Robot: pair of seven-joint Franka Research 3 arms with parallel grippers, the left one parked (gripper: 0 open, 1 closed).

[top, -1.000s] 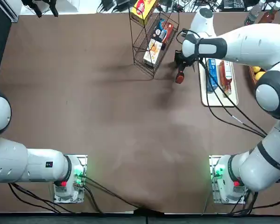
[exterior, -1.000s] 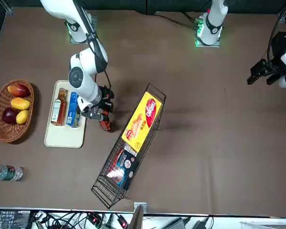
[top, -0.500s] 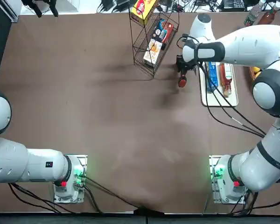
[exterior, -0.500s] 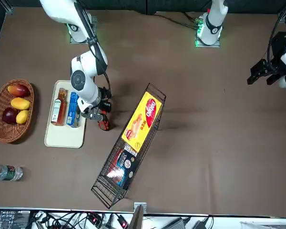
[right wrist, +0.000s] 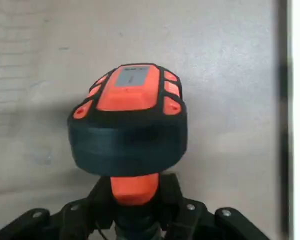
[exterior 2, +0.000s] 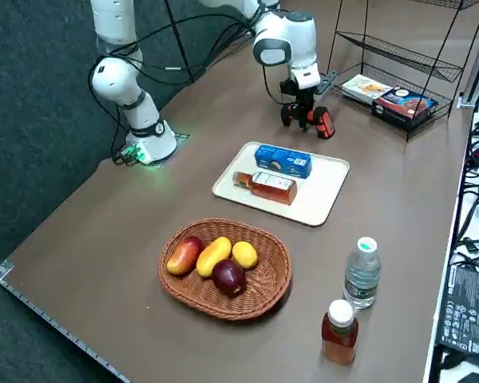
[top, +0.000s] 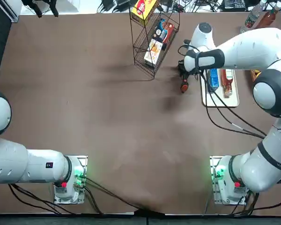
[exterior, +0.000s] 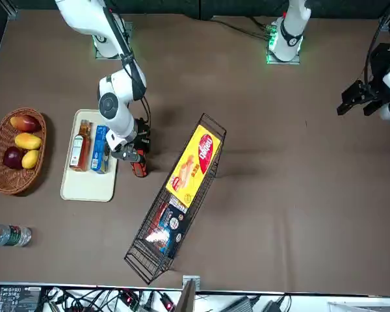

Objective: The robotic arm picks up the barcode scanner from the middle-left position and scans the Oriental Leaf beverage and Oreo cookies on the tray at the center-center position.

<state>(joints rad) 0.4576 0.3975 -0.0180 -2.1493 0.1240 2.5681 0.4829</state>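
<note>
Between right gripper's (right wrist: 136, 207) fingers (right wrist: 177, 200): barcode scanner (right wrist: 130, 120), orange handle gripped, head beyond fingertips; fingers parted by handle's width.

Right arm (top: 253, 47): rising from the lower right of the top view, bending near the right edge and reaching to the upper middle.
Wrist (exterior: 120, 123): hanging in the upper left of the front view.
Right gripper (exterior 2: 305, 110): pointing down in the upper middle of the right side view.
Fingers (right wrist: 99, 200): squeezing from both sides.
</note>
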